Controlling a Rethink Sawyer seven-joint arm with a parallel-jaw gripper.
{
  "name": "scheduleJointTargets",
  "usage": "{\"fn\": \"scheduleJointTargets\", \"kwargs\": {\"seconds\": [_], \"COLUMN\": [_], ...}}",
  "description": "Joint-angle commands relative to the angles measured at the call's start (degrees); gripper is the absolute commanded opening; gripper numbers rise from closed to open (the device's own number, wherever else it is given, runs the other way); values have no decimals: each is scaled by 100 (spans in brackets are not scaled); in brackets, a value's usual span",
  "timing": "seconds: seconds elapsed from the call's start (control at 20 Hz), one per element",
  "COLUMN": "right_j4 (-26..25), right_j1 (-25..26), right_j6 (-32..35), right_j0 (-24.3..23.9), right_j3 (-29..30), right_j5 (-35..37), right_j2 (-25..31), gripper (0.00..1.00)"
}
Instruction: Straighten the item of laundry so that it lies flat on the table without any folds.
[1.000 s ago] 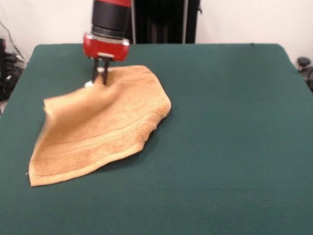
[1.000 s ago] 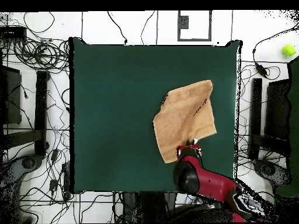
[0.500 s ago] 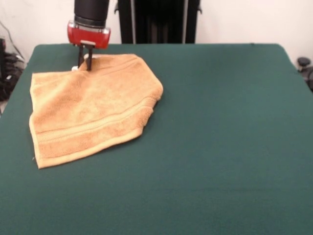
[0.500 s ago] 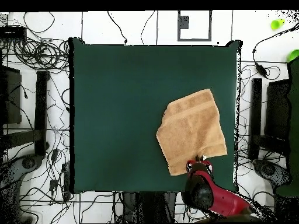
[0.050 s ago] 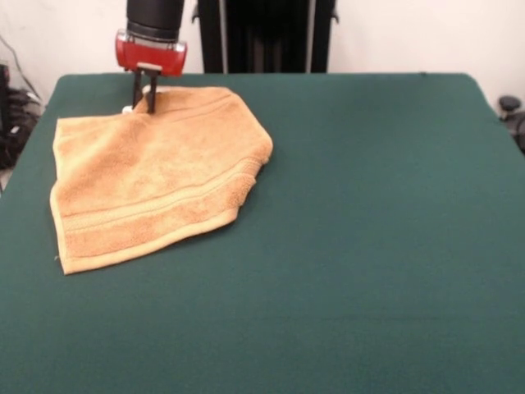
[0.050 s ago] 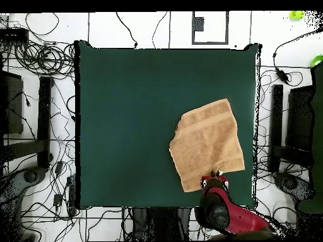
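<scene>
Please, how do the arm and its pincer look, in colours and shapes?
The arm is a thick black cylinder ending in a red collar with a small pale plate on its face. Below hangs the pincer: two thin, straight, dark fingers. From overhead the arm shows as rounded red and black segments.

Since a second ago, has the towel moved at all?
Yes. In the front view the towel has been dragged toward the table's far left corner by the gripper and spread flatter.
</scene>
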Motion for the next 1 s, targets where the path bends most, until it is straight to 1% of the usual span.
{"fn": "scheduleJointTargets", "kwargs": {"seconds": [0.05, 0.15, 0.2, 0.3, 0.4, 0.5, 0.6, 0.65, 0.85, 0.9, 1.0], "right_j4": [-70, -35, 4, 72, 145, 261, 252, 248, 347, 399, 396], "right_j1": [216, 384, 532, 540, 545, 531, 520, 515, 500, 495, 491], "right_j6": [1106, 1099, 1035, 944, 957, 988, 991, 992, 1053, 1075, 1114], "right_j0": [317, 305, 268, 289, 234, 292, 261, 246, 344, 465, 510], "right_j3": [151, -70, -323, -530, -643, -704, -720, -728, -739, -734, -728], "right_j5": [-302, -283, 8, 403, 661, 789, 849, 879, 885, 806, 696], "right_j2": [34, 166, 370, 588, 834, 915, 989, 1026, 1015, 934, 927], "gripper": [0, 0, 0, 0, 0, 0, 0, 100, 100, 100, 100]}}
